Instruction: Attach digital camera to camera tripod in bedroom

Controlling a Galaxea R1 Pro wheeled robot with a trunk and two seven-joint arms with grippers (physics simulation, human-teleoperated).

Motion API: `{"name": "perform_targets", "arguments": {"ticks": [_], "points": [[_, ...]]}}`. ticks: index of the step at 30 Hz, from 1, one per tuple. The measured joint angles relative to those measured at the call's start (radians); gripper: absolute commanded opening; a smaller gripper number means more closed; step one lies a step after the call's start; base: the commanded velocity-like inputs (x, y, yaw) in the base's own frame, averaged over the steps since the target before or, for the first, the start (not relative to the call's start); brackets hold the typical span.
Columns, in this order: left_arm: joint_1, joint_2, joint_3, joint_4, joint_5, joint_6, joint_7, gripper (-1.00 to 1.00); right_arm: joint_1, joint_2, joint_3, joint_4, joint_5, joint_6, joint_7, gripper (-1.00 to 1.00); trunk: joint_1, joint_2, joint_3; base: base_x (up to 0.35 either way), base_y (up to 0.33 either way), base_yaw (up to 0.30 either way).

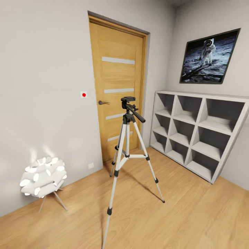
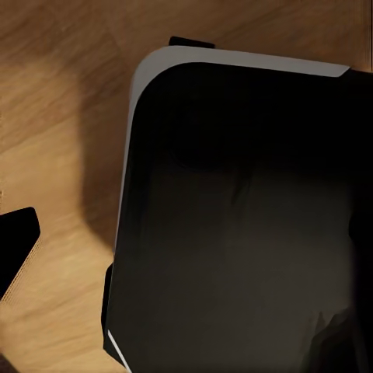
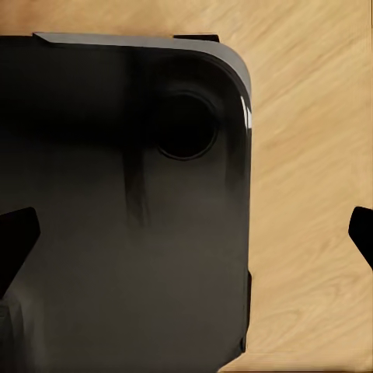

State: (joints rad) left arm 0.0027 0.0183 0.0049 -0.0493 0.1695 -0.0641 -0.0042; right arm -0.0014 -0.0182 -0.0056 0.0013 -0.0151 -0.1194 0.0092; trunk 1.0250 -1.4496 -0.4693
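Tripod [image 1: 126, 148] stands upright on the plank floor [image 1: 193, 214] straight ahead, before the oak door [image 1: 117, 90], its head bare, pan handle angled toward the cube shelf [image 1: 197, 135]. Both arms hang over the robot's dark base [image 3: 124, 233]; I cannot tell either gripper's spread.

We log a furnished room in a home: oak door [image 1: 119, 91], light wood plank floor [image 1: 193, 214], white cube shelf [image 1: 197, 133] against the wall, framed astronaut picture [image 1: 209, 57] above it, white petal lamp [image 1: 43, 180] by the baseboard.
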Motion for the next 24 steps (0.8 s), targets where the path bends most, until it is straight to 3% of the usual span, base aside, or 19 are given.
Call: {"name": "perform_targets", "arguments": {"ticks": [24], "points": [[0.000, 0.000, 0.000, 0.000, 0.000, 0.000, 0.000, 1.00, 0.000, 0.000, 0.000, 0.013, -0.001, -0.035, 0.001, 1.00, 0.000, 0.000, 0.000, 0.000, 0.000, -0.298]]}}
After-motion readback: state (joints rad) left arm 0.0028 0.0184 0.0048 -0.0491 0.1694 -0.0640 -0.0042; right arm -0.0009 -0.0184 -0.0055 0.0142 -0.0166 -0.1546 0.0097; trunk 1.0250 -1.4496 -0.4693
